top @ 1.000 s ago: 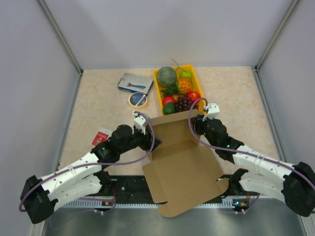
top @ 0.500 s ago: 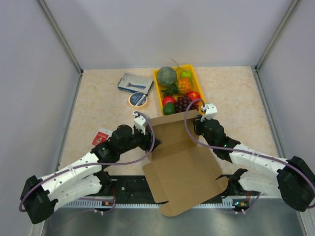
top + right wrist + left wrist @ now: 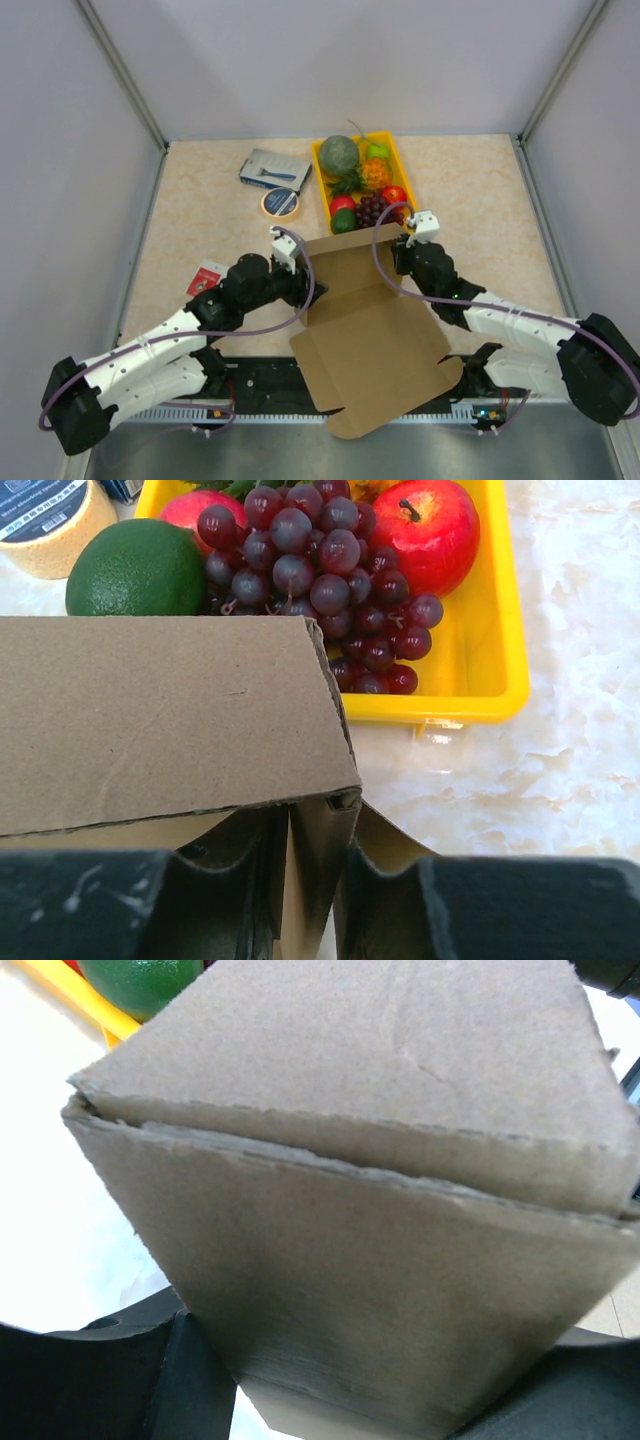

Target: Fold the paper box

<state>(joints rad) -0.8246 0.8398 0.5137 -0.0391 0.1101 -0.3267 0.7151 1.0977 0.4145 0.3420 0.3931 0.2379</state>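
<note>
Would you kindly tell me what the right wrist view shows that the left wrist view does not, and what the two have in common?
Only the right wrist view shows the purple grapes, the red apple and a round roll with a dark label. Only the left wrist view shows, very close up, a ragged seam where two cardboard panels meet. Both show the paper box, the green fruit and part of the yellow tray.
</note>
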